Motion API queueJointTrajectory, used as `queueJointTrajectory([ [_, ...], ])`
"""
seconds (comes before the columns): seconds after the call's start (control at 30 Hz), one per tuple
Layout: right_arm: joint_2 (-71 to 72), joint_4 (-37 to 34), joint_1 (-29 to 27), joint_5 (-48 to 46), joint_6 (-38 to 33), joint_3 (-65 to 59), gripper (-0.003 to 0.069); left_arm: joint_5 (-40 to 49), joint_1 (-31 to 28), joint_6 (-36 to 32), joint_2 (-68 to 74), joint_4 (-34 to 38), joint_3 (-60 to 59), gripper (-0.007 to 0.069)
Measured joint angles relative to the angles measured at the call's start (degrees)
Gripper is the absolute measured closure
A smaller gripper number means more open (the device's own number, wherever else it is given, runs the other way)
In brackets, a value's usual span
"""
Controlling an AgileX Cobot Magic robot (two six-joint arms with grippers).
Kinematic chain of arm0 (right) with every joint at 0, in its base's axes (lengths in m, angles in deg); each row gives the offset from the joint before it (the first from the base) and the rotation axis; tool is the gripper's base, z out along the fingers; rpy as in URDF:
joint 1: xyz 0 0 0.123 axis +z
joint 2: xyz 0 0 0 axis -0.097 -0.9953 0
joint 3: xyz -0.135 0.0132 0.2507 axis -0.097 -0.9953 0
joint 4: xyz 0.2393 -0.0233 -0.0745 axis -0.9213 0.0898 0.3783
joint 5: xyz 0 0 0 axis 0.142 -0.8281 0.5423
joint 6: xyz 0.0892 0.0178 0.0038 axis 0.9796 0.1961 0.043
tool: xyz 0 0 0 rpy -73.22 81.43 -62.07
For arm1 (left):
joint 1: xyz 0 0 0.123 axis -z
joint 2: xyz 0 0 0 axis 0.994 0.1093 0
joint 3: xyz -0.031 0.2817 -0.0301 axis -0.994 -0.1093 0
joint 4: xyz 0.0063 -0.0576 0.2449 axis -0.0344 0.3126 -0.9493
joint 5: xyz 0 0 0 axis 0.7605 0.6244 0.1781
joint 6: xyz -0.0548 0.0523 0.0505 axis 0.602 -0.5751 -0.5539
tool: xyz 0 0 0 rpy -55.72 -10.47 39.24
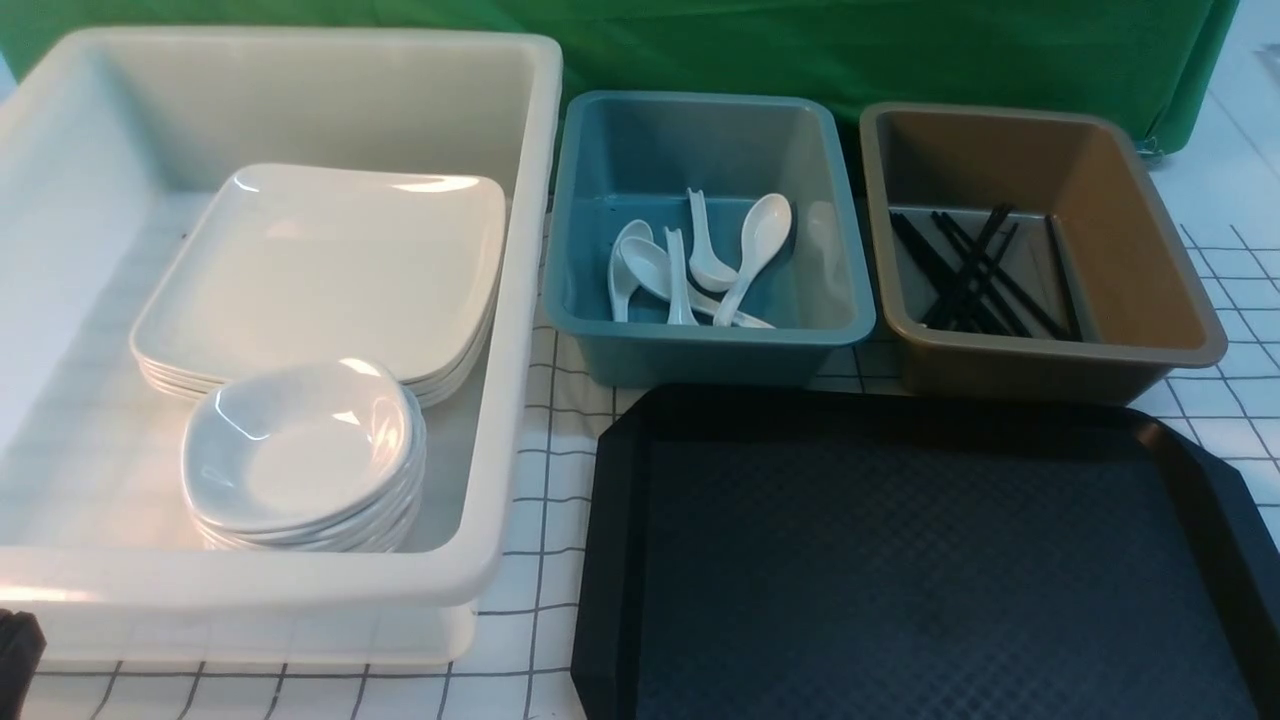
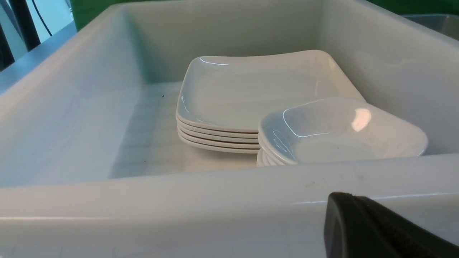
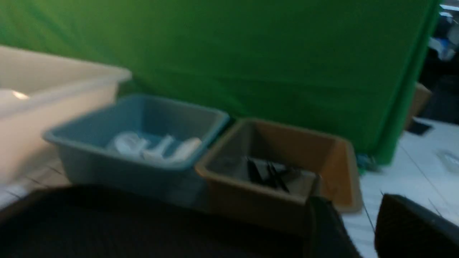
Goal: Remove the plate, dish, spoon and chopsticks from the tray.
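Note:
The black tray (image 1: 900, 560) lies at the near right with nothing on its textured floor. A stack of large white square plates (image 1: 330, 265) sits in the white tub (image 1: 500, 480), and a stack of small white dishes (image 1: 300, 450) leans against its near side. Several white spoons (image 1: 700, 265) lie in the blue tub (image 1: 700, 350). Black chopsticks (image 1: 975, 270) lie crossed in the brown tub (image 1: 1150, 250). My left gripper (image 2: 342, 197) is shut and empty, just outside the white tub's near wall (image 2: 179, 200). My right gripper (image 3: 353, 208) hangs open and empty near the tray's near right.
The three tubs stand in a row to the left of the tray and behind it on a white gridded cloth (image 1: 545, 560). A green backdrop (image 1: 850, 50) closes off the far side. White tabletop (image 3: 412, 172) shows to the right of the brown tub.

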Motion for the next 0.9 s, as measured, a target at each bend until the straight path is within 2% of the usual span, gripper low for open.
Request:
queueJointTrajectory([
  [0.1, -0.05, 0.0, -6.28, -1.32, -0.05, -5.82, 0.0419, 0.0, 0.0, 0.0, 0.0, 0.0, 0.0, 0.0622],
  [0.2, -0.05, 0.25, -8.78, -3.66, -0.3, -6.9, 0.0419, 0.0, 0.0, -0.08, 0.0, 0.0, 0.0, 0.0621],
  [0.9, -0.05, 0.24, -7.49, -3.48, -0.1, -7.03, 0.0419, -0.1, 0.0, -0.95, 0.0, -0.17, 0.0, 0.062],
])
